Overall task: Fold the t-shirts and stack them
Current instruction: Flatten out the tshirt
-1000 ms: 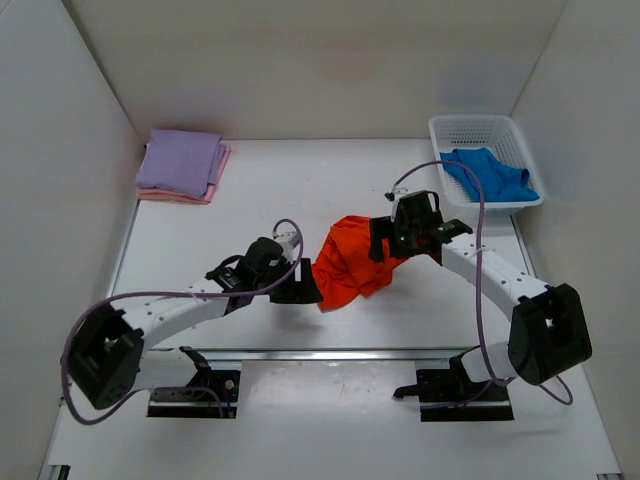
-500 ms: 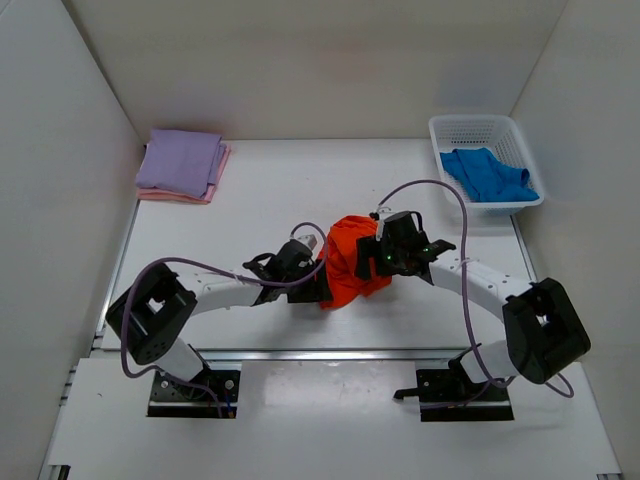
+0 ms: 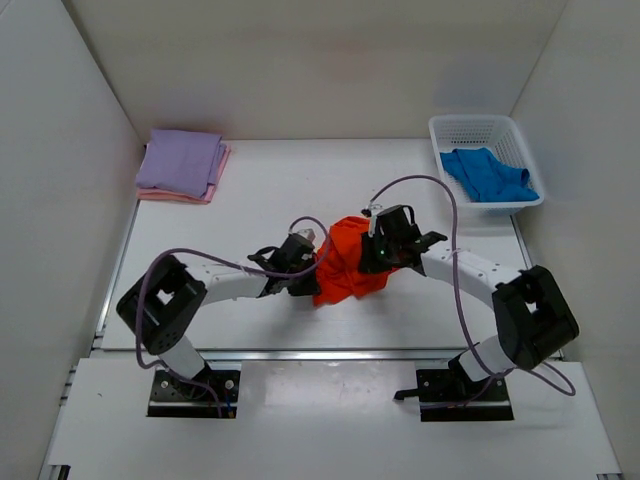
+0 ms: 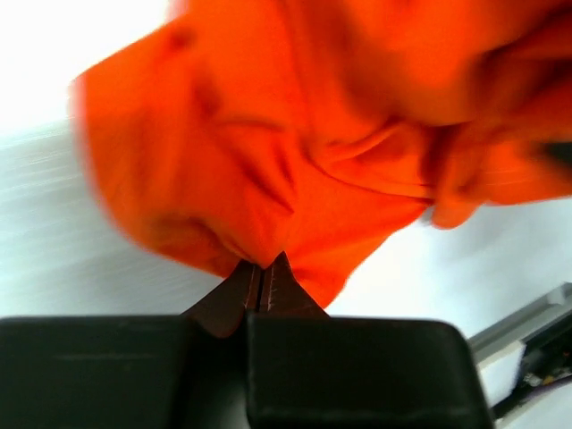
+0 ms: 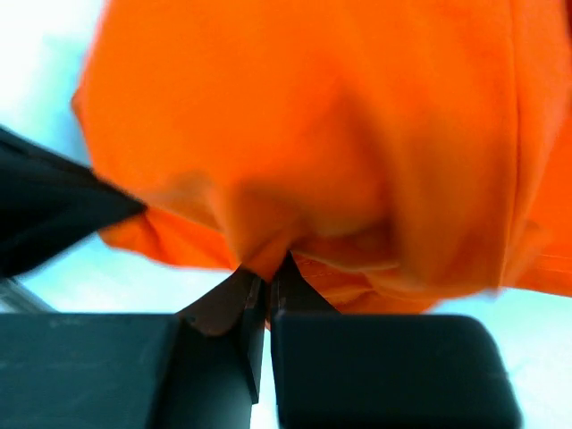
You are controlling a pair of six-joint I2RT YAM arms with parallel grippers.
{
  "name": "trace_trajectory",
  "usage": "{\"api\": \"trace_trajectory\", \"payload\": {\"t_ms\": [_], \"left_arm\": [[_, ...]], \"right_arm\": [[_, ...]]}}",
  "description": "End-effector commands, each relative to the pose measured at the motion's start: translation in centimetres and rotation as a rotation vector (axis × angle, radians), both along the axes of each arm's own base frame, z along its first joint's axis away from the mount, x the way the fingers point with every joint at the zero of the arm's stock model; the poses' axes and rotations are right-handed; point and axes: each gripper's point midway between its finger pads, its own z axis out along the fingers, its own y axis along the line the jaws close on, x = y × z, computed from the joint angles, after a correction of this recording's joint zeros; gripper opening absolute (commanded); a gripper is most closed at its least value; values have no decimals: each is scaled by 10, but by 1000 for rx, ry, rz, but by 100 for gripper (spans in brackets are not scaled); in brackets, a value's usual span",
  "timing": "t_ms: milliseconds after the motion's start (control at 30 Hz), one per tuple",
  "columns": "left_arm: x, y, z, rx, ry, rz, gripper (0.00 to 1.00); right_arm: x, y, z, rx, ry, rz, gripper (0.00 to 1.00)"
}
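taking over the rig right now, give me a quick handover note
Left end effector: shut on the orange t-shirt, which is bunched between the arms.
Right end effector: shut on the same shirt's other side.
Done: lavender t-shirt folded on top of the pink t-shirt, far left.
Left: fold and stack the orange t-shirt, then the blue t-shirt lying in the basket, far right.

Orange t-shirt [image 3: 345,265], seemingly a tighter bunch
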Motion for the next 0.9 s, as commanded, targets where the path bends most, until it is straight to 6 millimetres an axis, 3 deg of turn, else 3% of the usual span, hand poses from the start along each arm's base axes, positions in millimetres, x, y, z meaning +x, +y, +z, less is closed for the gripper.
{"api": "trace_trajectory", "payload": {"t_ms": [0, 67, 133, 200, 267, 300, 433, 567, 667, 867], "left_arm": [[16, 64, 26, 96, -58, 94, 0], [28, 91, 61, 76, -124, 150, 0], [46, 127, 112, 20, -231, 256, 0], [53, 156, 147, 9, -303, 303, 0], [49, 183, 166, 36, -333, 346, 0], [52, 192, 179, 44, -363, 358, 0], [44, 204, 203, 87, -415, 377, 0], [44, 214, 219, 86, -455, 409, 0], [43, 227, 227, 150, -469, 429, 0], [46, 255, 264, 219, -535, 486, 0]], "right_arm": [[24, -6, 71, 66, -153, -33, 0], [37, -29, 118, 131, -244, -95, 0], [44, -50, 149, 165, -297, -154, 0], [49, -69, 181, 187, -363, -194, 0], [49, -100, 202, 187, -411, -269, 0], [49, -106, 210, 201, -433, -287, 0], [44, -144, 236, 212, -526, -383, 0], [37, -162, 245, 192, -561, -433, 0], [33, -166, 247, 167, -565, -437, 0], [23, -170, 248, 114, -573, -451, 0]]}}
